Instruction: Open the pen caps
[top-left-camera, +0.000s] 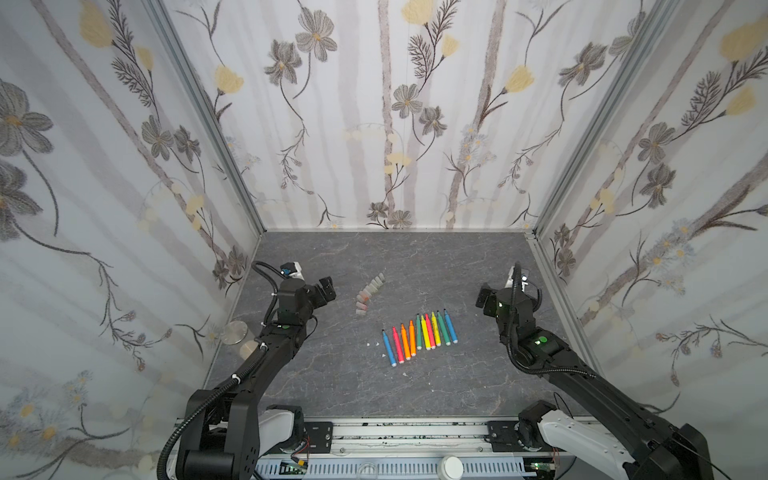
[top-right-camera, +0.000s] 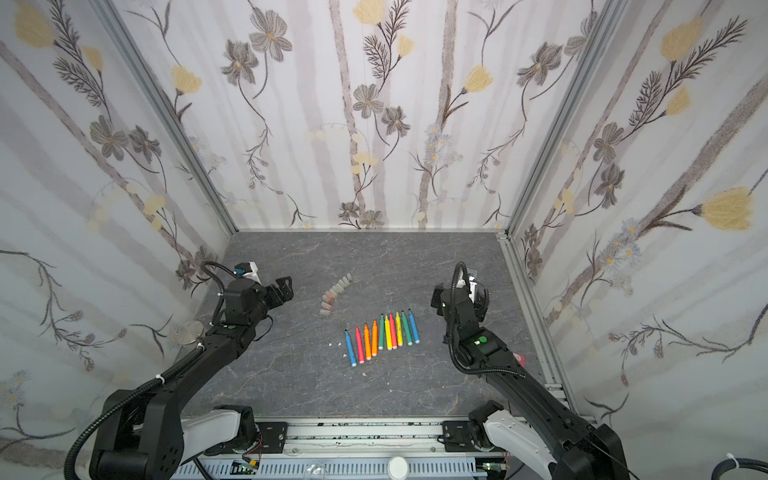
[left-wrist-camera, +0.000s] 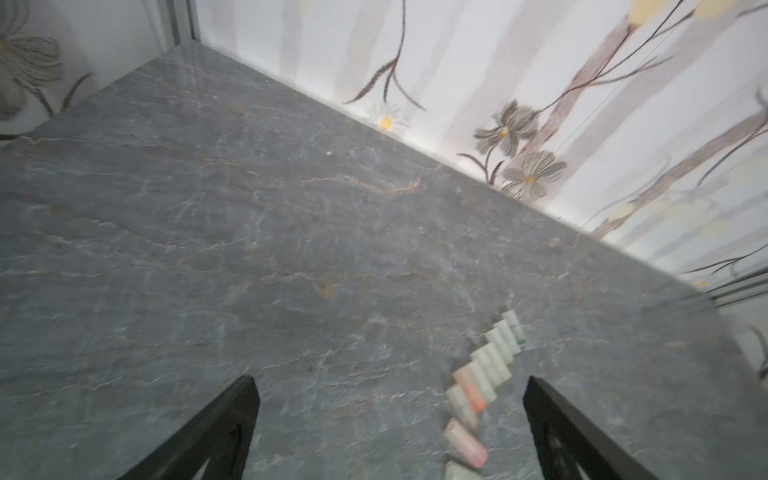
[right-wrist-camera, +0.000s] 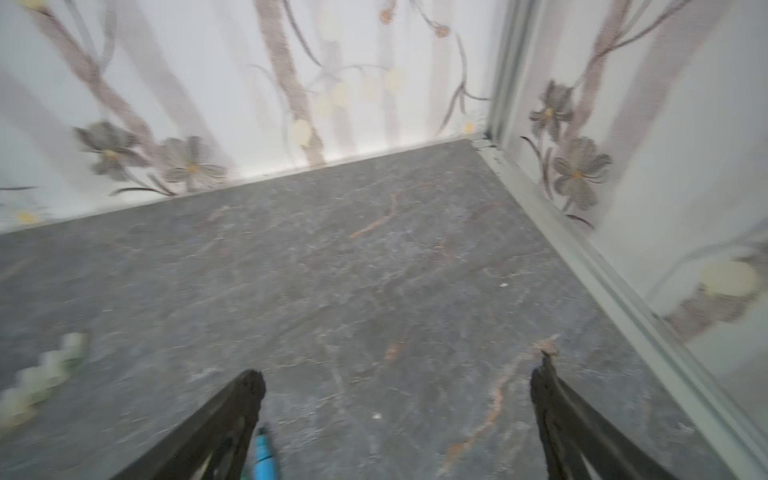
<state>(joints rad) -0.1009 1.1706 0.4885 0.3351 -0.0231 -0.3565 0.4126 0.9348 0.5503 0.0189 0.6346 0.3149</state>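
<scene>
Aloft, left pincer (top-left-camera: 327, 289) (right pincer (top-left-camera: 482, 298) too) gapes.

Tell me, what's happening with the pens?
Left gripper open, empty. Right gripper open, empty. Pens uncapped, in a row; pen caps lined up apart. Path clear.

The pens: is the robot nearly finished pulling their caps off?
It looks finished. All ten pens lie side by side with bare tips, and the pen caps sit in a curved row. Nothing is in hand: the left gripper and right gripper are open and empty. No capped pen is visible.
</scene>
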